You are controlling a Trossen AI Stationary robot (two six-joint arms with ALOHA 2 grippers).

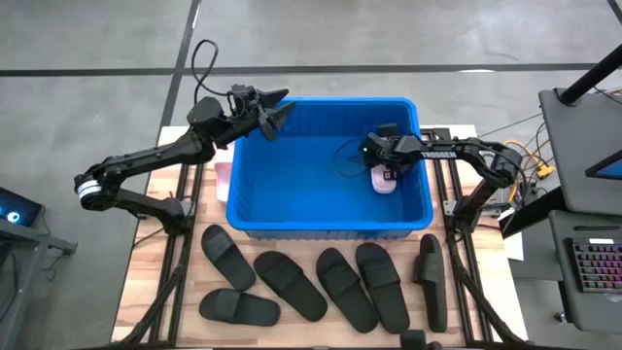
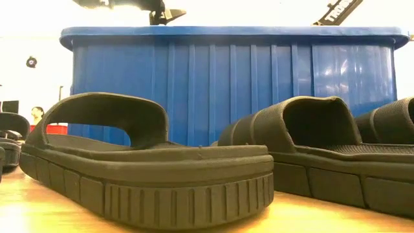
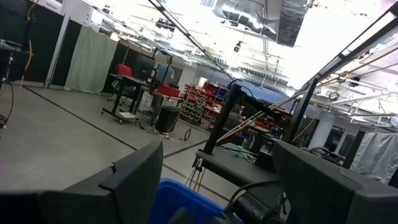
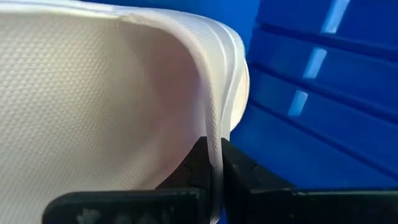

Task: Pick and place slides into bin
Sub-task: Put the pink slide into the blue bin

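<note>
Right gripper [image 1: 381, 176], pinched on a pale pink slide's [image 4: 106, 99] strap, holds it inside the bin [image 1: 330, 226] for release; left gripper [image 1: 282, 109] waits spread wide at the rim.

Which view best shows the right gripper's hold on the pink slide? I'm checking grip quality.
The right wrist view: the right gripper is shut on the pink slide's thin strap edge. The high view shows them small, inside the bin. The low and left wrist views show neither.
</note>
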